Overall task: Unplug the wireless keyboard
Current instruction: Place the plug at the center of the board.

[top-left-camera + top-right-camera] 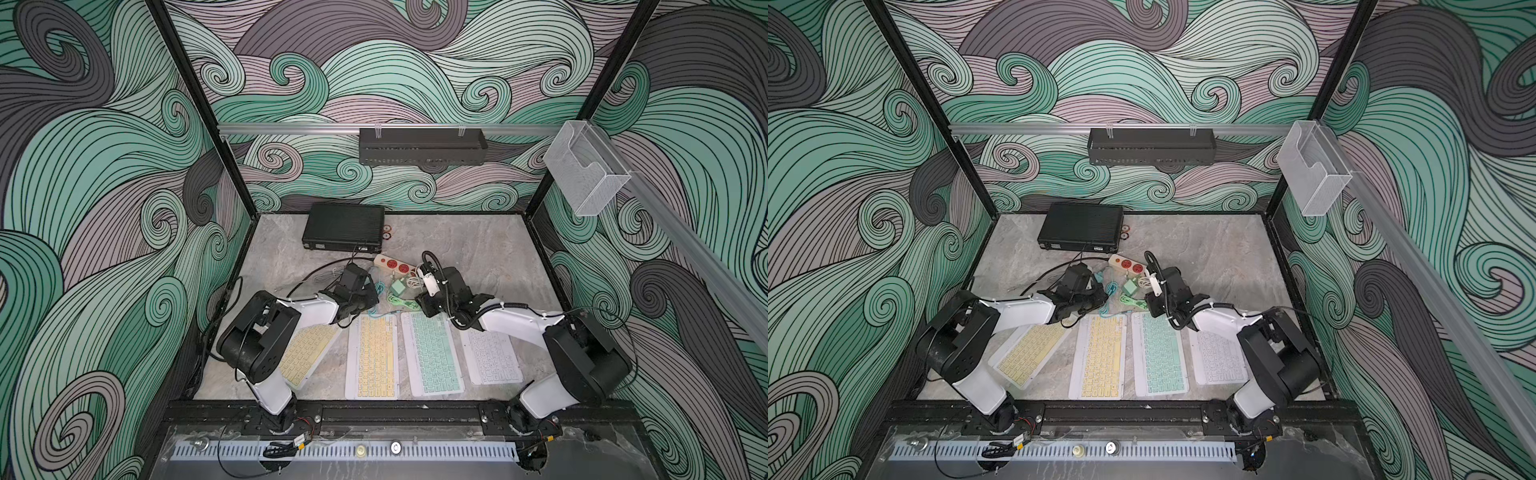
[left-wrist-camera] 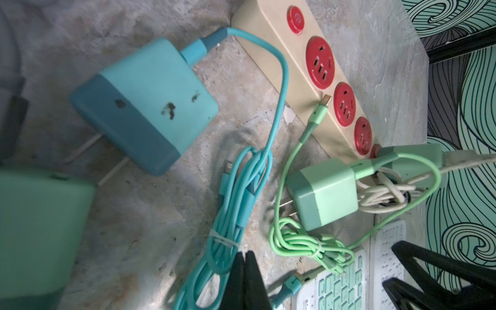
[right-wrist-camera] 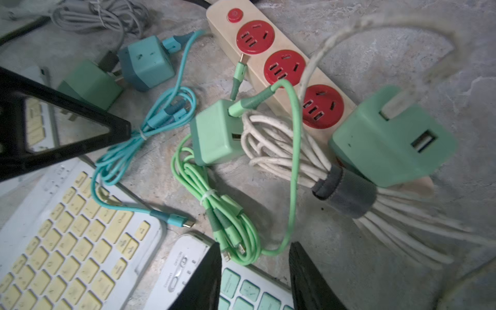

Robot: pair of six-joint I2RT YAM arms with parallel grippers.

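Note:
Four wireless keyboards lie side by side: a tilted yellow one (image 1: 305,355), a yellow one (image 1: 374,357), a mint one (image 1: 432,353) and a white one (image 1: 490,357). A teal cable's plug (image 3: 178,220) lies bare-tipped on the table between the yellow keyboard (image 3: 67,241) and the mint keyboard (image 3: 249,292), in neither. My right gripper (image 3: 255,245) is open over the mint keyboard's far edge, with the bundled green cable (image 3: 230,228) just past its tips. My left gripper (image 2: 245,253) is shut and empty beside the teal cable bundle (image 2: 230,214).
A cream power strip (image 3: 220,26) with red sockets lies beyond the keyboards, and a mint charger (image 3: 389,145) with a white cable bundle (image 3: 281,145) is plugged into it. Loose teal (image 2: 150,107) and green (image 2: 324,193) chargers lie nearby. A black box (image 1: 343,226) sits at the back.

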